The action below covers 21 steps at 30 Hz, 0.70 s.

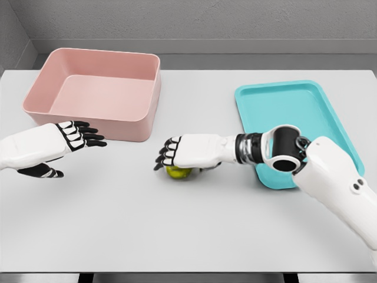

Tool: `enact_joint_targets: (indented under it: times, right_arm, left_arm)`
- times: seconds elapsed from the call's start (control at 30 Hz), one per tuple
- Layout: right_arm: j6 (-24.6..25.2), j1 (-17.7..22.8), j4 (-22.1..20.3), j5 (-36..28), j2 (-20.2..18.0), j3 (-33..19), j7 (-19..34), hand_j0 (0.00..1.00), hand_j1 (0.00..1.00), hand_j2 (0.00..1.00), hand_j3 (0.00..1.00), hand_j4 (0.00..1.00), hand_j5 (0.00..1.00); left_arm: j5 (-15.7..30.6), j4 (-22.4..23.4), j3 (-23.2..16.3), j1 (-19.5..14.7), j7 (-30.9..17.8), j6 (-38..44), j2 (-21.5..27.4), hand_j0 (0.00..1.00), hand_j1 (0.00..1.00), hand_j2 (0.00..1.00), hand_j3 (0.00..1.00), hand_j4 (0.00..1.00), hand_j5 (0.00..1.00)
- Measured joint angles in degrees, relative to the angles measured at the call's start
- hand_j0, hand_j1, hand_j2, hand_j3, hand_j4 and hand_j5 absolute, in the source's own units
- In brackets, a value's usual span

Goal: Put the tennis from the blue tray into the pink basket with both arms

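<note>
A yellow-green tennis ball (pixel 179 172) sits on the white table between the two containers. My right hand (pixel 177 154) lies over it, palm down, fingers curled around its top, so most of the ball is hidden. The blue tray (pixel 306 106) at the right holds nothing. The pink basket (pixel 97 91) stands at the back left, with nothing inside. My left hand (pixel 73 144) hovers in front of the basket's near wall, fingers spread, holding nothing.
The white table (pixel 188 230) reaches the front edge of the view. A grey wall runs along its far side. My right forearm crosses the tray's near-left corner.
</note>
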Motion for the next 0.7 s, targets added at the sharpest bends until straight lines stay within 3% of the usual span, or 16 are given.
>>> enact_joint_targets:
  times: [0.23, 0.33, 0.4, 0.53, 0.7]
  right_arm:
    - [0.0, 1.1, -6.5, -1.5, -4.6, -8.1, -0.2, 1.00, 1.00, 1.00, 1.00, 1.00, 1.00]
    - [0.0, 4.2, -8.4, -7.6, -8.3, -15.3, -0.3, 1.00, 1.00, 1.00, 1.00, 1.00, 1.00]
    - [-0.1, 9.7, -9.8, -13.6, -11.0, -21.1, -0.3, 1.00, 1.00, 1.00, 1.00, 1.00, 1.00]
    - [0.0, 15.8, -11.2, -22.2, -13.6, -31.0, -0.3, 1.00, 1.00, 1.00, 1.00, 1.00, 1.00]
    - [0.0, 22.1, -12.4, -27.6, -14.1, -39.1, -0.3, 1.00, 1.00, 1.00, 1.00, 1.00, 1.00]
  left_arm:
    - [-0.4, 0.0, 0.0, -0.1, 0.0, 0.0, -0.1, 1.00, 1.00, 1.00, 1.00, 1.00, 1.00]
    - [-2.1, 0.0, 0.0, -0.3, 0.0, 0.0, -1.2, 1.00, 1.00, 1.00, 1.00, 1.00, 1.00]
    - [-4.2, -0.2, 0.0, -0.5, 0.0, 0.0, -2.9, 1.00, 1.00, 1.00, 1.00, 1.00, 1.00]
    - [-9.2, -0.6, -0.1, -1.0, 0.0, 0.0, -7.1, 1.00, 1.00, 1.00, 1.00, 1.00, 1.00]
    - [-14.2, -0.6, -6.3, -9.2, 0.0, 0.0, -11.6, 1.00, 1.00, 1.00, 1.00, 1.00, 1.00]
